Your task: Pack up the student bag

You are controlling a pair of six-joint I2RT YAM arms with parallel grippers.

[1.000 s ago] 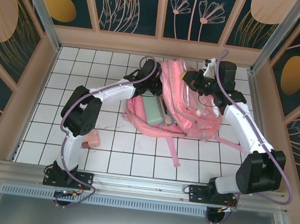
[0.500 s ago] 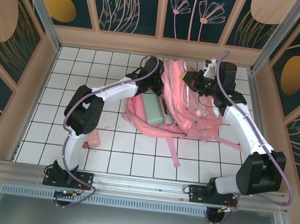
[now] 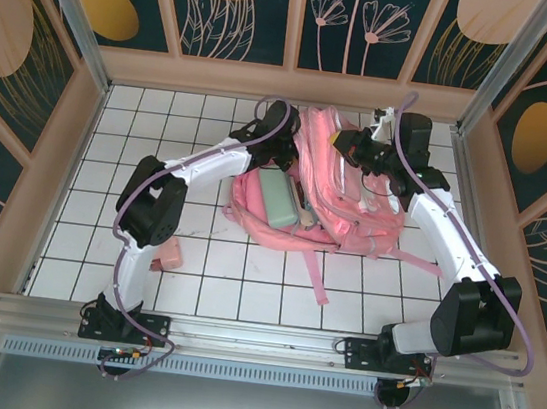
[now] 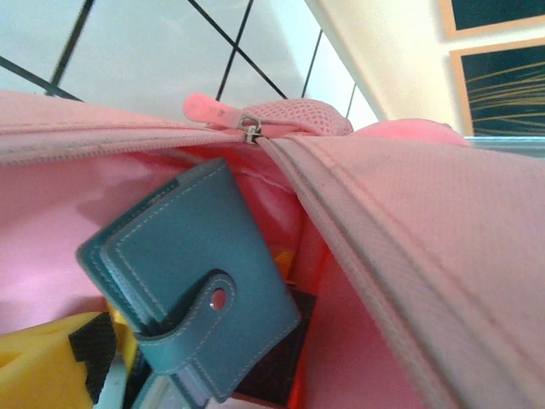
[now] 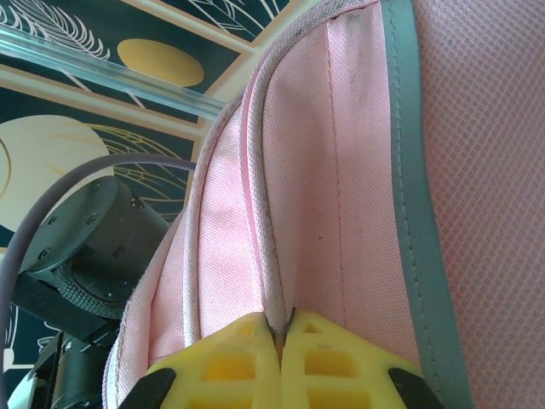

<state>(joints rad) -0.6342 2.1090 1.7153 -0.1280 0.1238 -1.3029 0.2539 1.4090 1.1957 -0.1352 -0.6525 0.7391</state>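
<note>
**Student bag**: a large soft pink fabric backpack with pale reflective strips. It lies on the white tiled table, in the far middle-to-right area. The main compartment is unzipped, and the straps trail toward the near edge.

**Left arm:** The base is bolted at the near left edge. The elbow is raised over the left part of the table, and the white forearm runs diagonally toward the far right. The left gripper sits at the left rim of the bag's opening, wrist aimed into it. The left wrist view looks into the compartment, where a teal stitched wallet with a snap tab lies below the metal zipper pull. The jaws stand wide apart.

**Right arm:** The base is at the near right edge. The elbow is folded out to the right, and the forearm reaches far-left to the bag's top edge. The right gripper is closed. Its yellow fingertips pinch a raised seam of the bag's pink fabric, beside a grey reflective strip.

**Other items:** A pale green oblong case lies on the bag's left part, just beside the left forearm. A small pink box rests on the table near the left elbow, well apart from the bag.
</note>
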